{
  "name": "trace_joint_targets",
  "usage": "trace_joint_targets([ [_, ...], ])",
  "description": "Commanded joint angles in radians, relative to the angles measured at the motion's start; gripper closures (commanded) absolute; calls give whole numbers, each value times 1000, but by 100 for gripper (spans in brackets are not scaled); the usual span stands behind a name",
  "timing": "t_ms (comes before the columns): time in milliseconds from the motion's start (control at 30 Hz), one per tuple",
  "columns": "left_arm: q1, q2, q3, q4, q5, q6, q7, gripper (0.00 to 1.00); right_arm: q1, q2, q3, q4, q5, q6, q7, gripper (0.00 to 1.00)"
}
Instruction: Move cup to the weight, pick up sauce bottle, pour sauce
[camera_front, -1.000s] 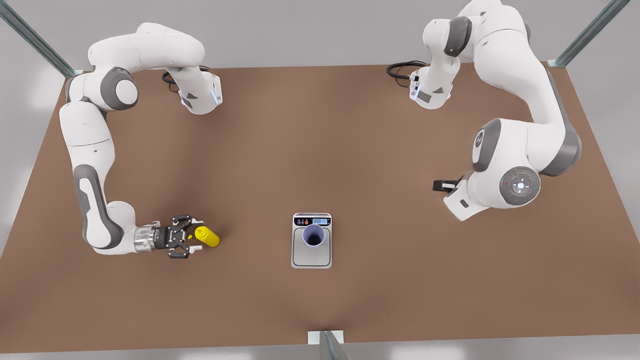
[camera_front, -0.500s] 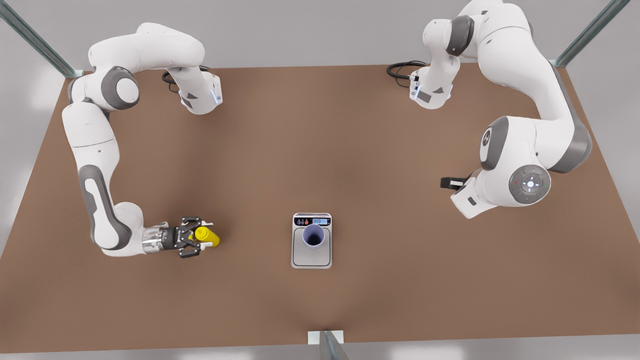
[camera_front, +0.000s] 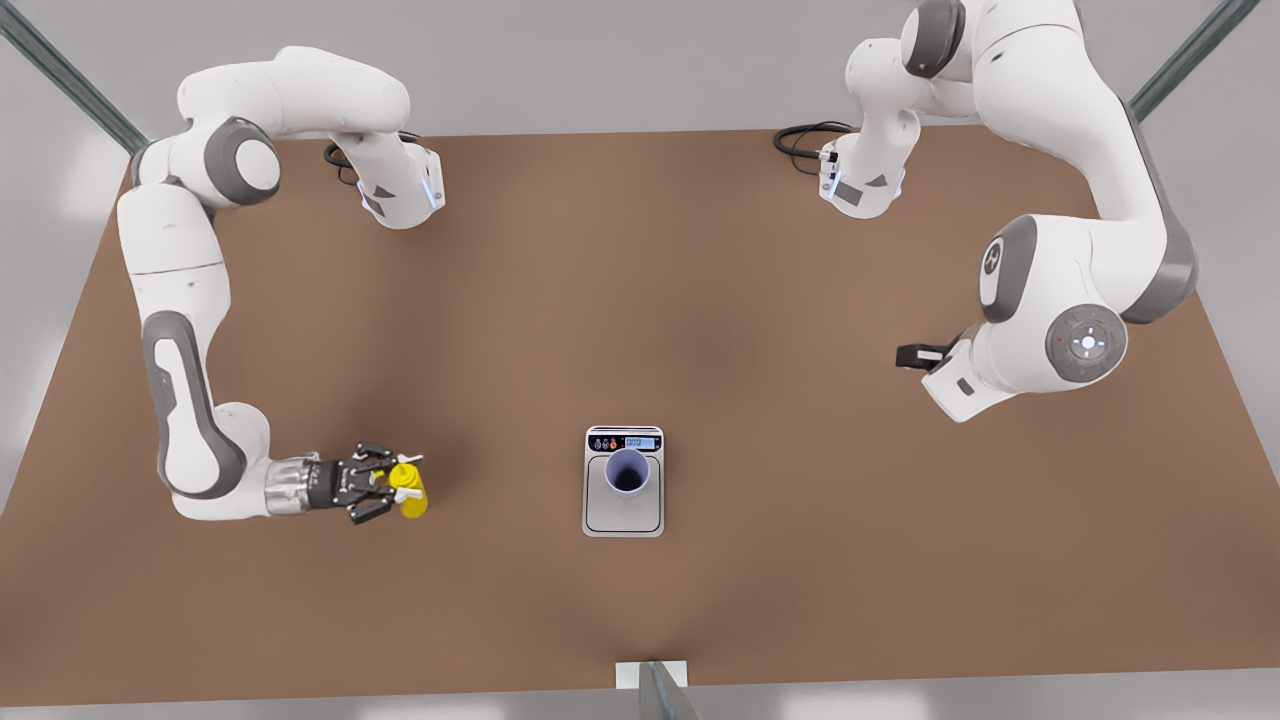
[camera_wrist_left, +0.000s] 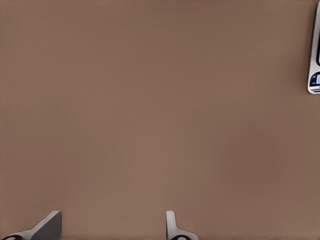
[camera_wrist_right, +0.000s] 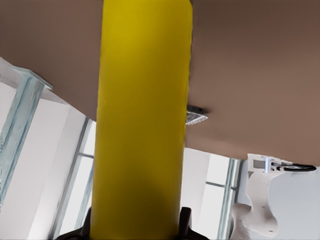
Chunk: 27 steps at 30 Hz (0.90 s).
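My right pincer (camera_front: 392, 483) is clenched on the sauce bottle (camera_front: 409, 491), a smooth yellow cylinder held high on its body. I'd lift it straight and slow before tilting, since slick plastic could slip. Well out past its fingertips, the lavender cup (camera_front: 628, 470) stands upright on the flat steel weight (camera_front: 623, 515). My left pincer (camera_wrist_left: 110, 227), fingers spread, waits far off over bare brown table (camera_front: 640, 280).

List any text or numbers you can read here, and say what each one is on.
Nothing can be quoted.
Scale display: lit, digits too small to read.
Scale buttons: coloured, no legible marks.
Bottle, held by the right gripper: plain yellow, no label.
Cup: no print.
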Motion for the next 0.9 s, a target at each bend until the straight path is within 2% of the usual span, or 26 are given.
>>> trace_joint_targets([
  [0,0,1,-1,0,5,1,-1,0,11,-12,0,1,-17,0,26,79],
  [133,0,3,-1,-9,27,-42,3,0,91,-66,0,15,-16,171,104,79],
  [233,0,4,-1,-9,27,-48,5,0,207,-97,14,47,-31,392,203,78],
  [300,0,10,-1,-9,27,-46,3,0,253,-98,86,66,-76,559,250,78],
  [400,2,10,1,-9,27,-46,5,0,345,-77,137,89,-116,781,273,78],
  [567,11,18,1,-9,27,-45,5,0,394,-72,226,92,-476,884,270,79],
  [667,11,18,1,-9,27,-45,5,0,394,-66,273,84,-617,947,265,78],
  [867,11,20,1,-9,27,-45,6,0,436,-45,276,78,-918,1053,273,79],
])
